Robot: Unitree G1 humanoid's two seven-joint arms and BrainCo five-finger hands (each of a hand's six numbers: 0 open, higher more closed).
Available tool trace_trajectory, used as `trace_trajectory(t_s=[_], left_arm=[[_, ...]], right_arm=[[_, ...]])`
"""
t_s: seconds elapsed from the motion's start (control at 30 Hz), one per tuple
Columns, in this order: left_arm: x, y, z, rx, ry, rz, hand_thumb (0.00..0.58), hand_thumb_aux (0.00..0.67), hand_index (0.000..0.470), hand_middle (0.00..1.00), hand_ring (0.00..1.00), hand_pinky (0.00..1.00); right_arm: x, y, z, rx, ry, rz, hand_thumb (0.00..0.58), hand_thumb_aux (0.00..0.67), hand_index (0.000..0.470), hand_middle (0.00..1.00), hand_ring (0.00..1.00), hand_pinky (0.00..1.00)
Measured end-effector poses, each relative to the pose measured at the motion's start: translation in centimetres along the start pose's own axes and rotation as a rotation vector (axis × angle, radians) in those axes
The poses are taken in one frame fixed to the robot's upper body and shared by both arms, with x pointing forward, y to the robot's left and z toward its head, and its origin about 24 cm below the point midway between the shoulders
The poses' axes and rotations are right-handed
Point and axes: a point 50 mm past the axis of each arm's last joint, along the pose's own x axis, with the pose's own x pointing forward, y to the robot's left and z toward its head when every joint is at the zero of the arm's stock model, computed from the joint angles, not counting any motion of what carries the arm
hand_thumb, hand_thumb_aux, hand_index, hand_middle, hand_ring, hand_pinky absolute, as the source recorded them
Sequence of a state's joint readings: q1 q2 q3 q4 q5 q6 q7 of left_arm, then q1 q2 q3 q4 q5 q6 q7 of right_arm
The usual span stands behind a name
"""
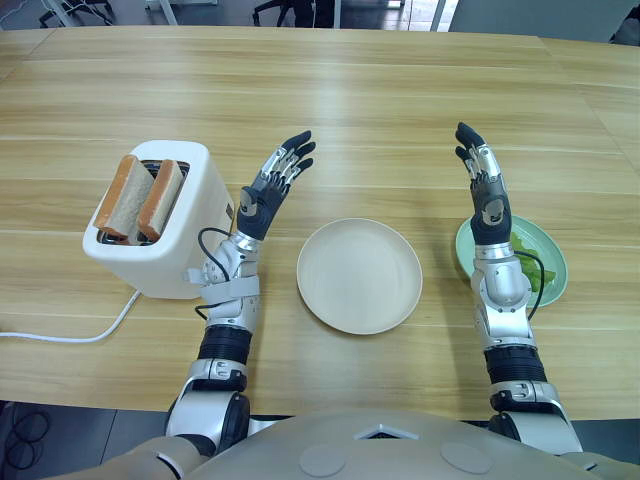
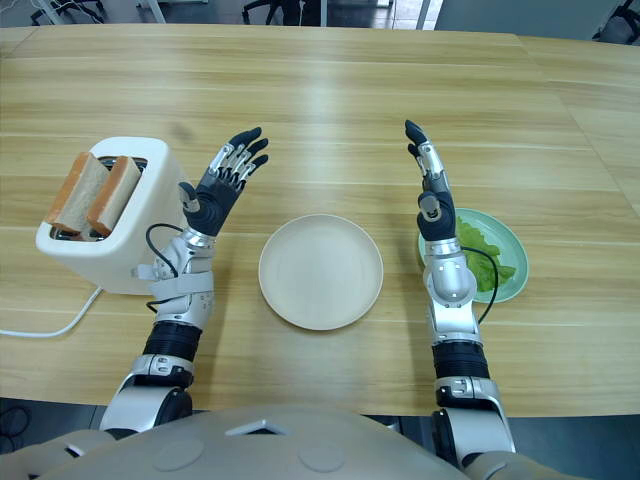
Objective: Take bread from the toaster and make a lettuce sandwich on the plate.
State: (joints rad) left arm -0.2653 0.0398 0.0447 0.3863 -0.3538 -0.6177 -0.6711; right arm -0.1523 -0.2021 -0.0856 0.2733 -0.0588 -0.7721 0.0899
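Wooden desk (image 1: 400, 100) carries a toaster (image 1: 185, 255) with two bread slices (image 1: 125, 195), a cream plate (image 1: 360, 275) and a green dish (image 1: 555, 255) of lettuce (image 2: 480, 255); left hand (image 1: 270, 190) and right hand (image 1: 485, 190) hover empty, fingers (image 1: 295, 150) outstretched.

Dark-grey left hand (image 1: 262, 203) and right hand (image 1: 489, 212) with silver-segmented fingers (image 1: 284, 165); silver forearms (image 1: 503, 295); black looping wrist cables (image 1: 204, 241); black ribbed cuffs (image 1: 222, 343).

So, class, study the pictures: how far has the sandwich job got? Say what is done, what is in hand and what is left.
Done: nothing yet. Both bread slices stand in the toaster, the plate is bare, and the lettuce lies in its green dish. In hand: nothing; the left hand and right hand are open above the table. Left: every step.
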Motion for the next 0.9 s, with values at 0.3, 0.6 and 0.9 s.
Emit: trace_trajectory(t_s=[0.3,0.6,0.9], left_arm=[[0.1,0.0,0.1,0.008,-0.003,-0.003,0.000,0.000,0.000,0.00,0.00,0.00],[-0.5,-2.1,2.9,0.020,-0.073,-0.172,0.000,0.000,0.000,0.00,0.00,0.00],[0.0,1.4,14.6,-0.285,-0.354,-0.156,0.000,0.000,0.000,0.00,0.00,0.00]], right_arm=[[0.1,0.1,0.0,-0.007,-0.001,0.007,0.000,0.000,0.000,0.00,0.00,0.00],[0.3,0.0,0.1,-0.008,-0.011,0.007,0.000,0.000,0.000,0.00,0.00,0.00],[0.2,0.2,0.1,-0.003,-0.006,0.010,0.000,0.000,0.000,0.00,0.00,0.00]])
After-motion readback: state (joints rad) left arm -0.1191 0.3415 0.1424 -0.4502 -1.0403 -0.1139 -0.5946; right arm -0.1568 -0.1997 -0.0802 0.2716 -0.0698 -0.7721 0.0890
